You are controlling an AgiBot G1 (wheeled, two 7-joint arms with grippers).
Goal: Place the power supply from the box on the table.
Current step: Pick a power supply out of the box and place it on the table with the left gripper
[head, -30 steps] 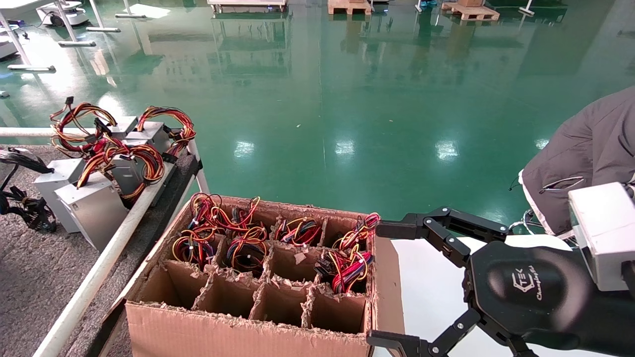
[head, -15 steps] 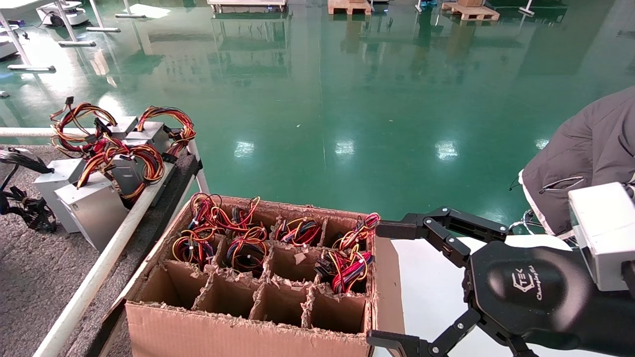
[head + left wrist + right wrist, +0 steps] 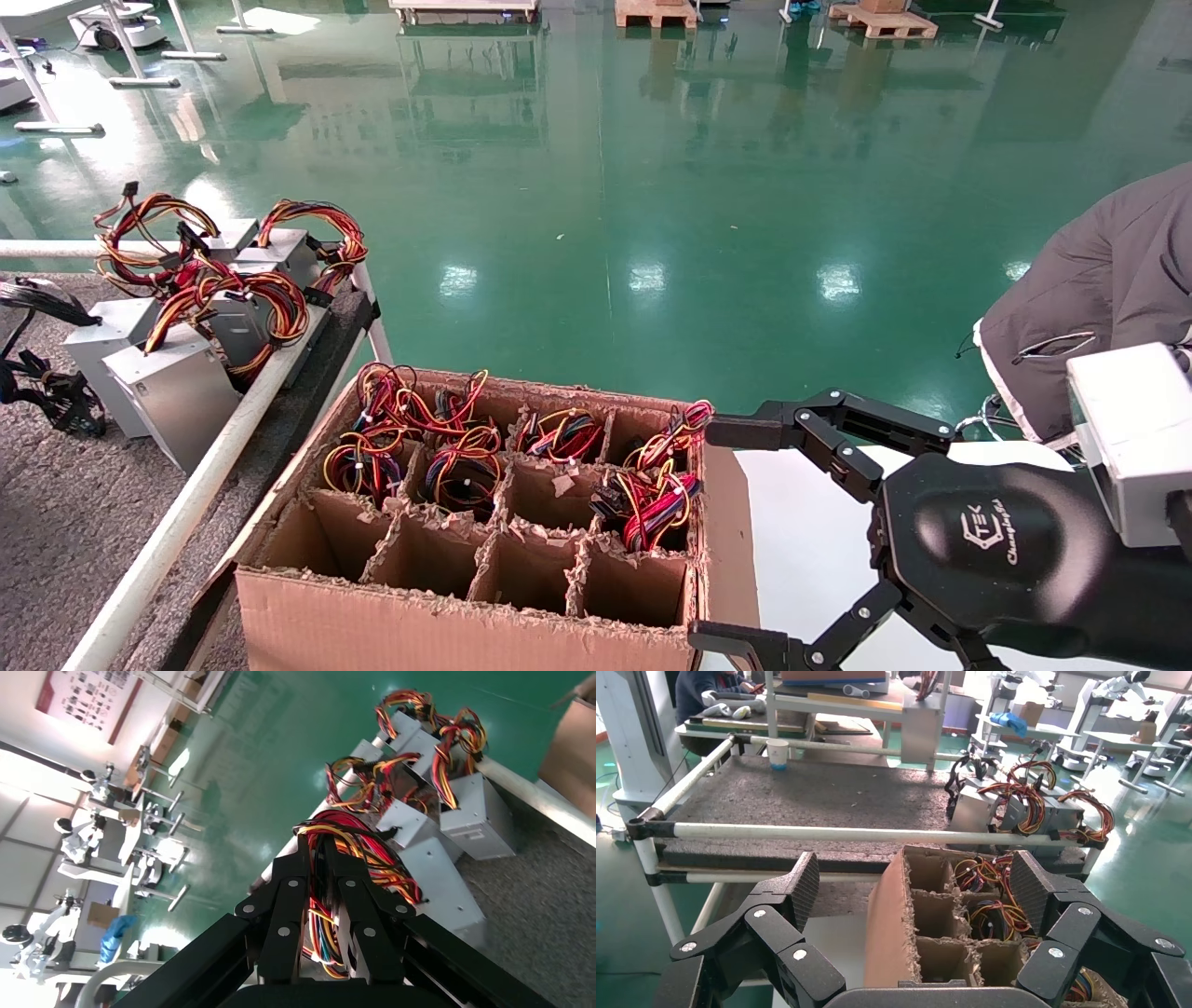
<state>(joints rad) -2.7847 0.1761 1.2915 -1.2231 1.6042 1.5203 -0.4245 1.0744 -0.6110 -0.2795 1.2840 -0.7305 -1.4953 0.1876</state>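
Glossy green floor (image 3: 596,186) w/ light reflections; wooden pallets (image 3: 656,12) at far edge, white stand legs (image 3: 140,56) far left, wall poster (image 3: 84,695), other workbenches (image 3: 1032,727).

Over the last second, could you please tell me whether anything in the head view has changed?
Nothing visibly changed. The right gripper stays open beside the box, and the power supplies on the table lie as before.
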